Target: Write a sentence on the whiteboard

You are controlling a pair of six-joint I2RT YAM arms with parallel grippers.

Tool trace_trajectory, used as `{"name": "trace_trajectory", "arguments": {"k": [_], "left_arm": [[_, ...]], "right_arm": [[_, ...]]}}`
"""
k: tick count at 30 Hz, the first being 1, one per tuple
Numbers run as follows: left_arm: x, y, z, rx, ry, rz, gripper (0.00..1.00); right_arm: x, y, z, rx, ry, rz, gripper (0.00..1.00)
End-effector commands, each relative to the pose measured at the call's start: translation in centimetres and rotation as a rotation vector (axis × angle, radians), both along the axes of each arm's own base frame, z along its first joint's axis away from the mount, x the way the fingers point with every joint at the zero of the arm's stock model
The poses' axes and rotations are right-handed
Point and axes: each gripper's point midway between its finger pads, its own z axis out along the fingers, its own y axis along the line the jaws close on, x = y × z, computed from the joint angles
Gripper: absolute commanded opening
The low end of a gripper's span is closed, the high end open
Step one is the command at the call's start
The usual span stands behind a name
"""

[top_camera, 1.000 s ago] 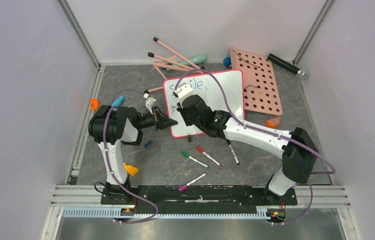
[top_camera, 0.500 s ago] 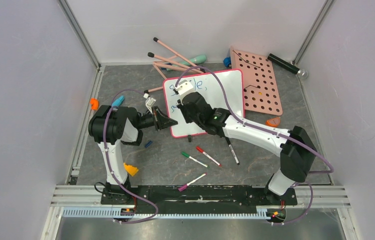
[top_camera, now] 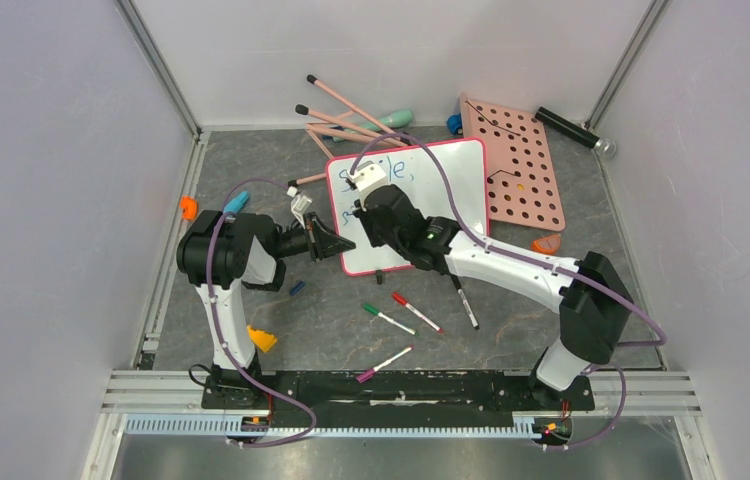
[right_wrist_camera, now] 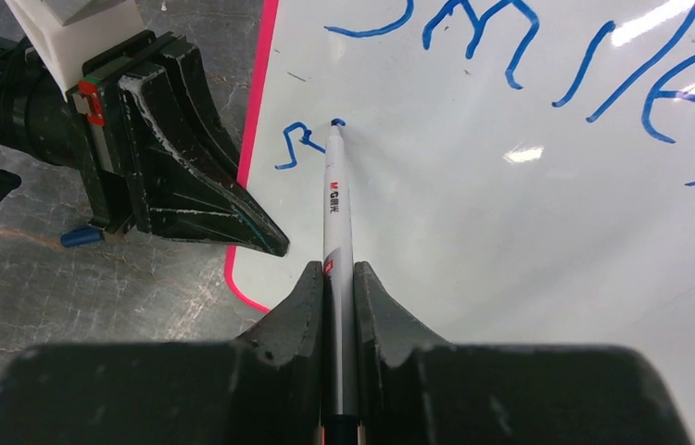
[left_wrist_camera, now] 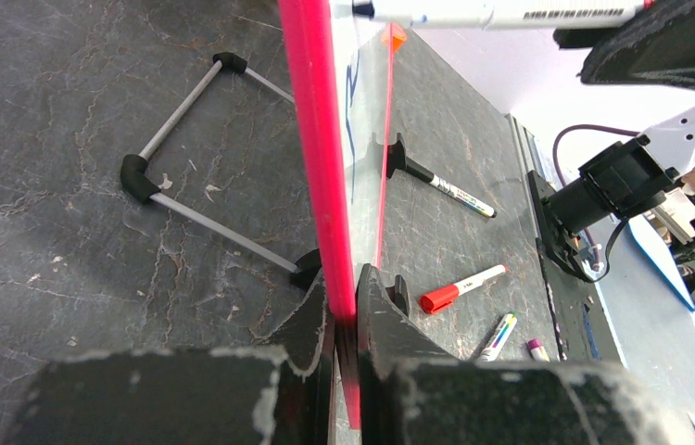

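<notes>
- Whiteboard [top_camera: 441, 190] stands mid-table toward the back, tipped up on its edge, with the pegboard [top_camera: 516, 170] just off its right side.
- Your left gripper [left_wrist_camera: 342, 287] is pinched tight on the board's pink rim near the lower left corner, bracing it.
- Your right gripper [right_wrist_camera: 338, 273] is clamped on a marker [right_wrist_camera: 335, 204], and the tip looks to be touching the board.
- Step-wise, the top line of the sentence [right_wrist_camera: 583, 65] reads "Smile," and looks done. Line two is barely begun: one small "s", with the tip parked just right of it. I'd call this the start of the next letter, so you're under halfway.
- For the next move, I'd pull the stroke with light, even pressure, then work rightward along line two. The left side has to hold firm so the board doesn't rock back under the tip.
- The right wrist is the only view where you can read the ink and see the tip. From the top, the arm covers a bit of the writing.
- The left wrist shows the board edge-on, plus the wire stand [left_wrist_camera: 186, 148] behind it. You can't read any writing from there.
- Only the top view gives you the whole layout.
</notes>
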Motion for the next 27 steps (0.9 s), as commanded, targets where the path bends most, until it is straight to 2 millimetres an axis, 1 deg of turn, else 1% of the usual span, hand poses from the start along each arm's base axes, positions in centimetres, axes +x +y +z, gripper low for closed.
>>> {"name": "trace_trajectory", "arguments": {"k": [1, 17, 23, 27], "left_arm": [[1.8, 0.8, -1.9, 0.081, -0.226, 0.067, 0.02], [1.8, 0.8, -1.9, 0.081, -0.225, 0.067, 0.02], [1.8, 0.8, -1.9, 0.081, -0.227, 0.067, 0.02], [1.8, 0.8, -1.9, 0.081, -0.227, 0.067, 0.02]], "right_arm": [[-0.2, -0.3, -0.1, 0.025, -0.001, 0.003, 0.00], [-1.7, -1.4, -2.1, 0.024, 0.047, 0.015, 0.00], [-1.6, -2.0, -1.8, 0.015, 0.036, -0.012, 0.00], [-1.0, -2.1, -1.0, 0.008, 0.017, -0.033, 0.00]]}}
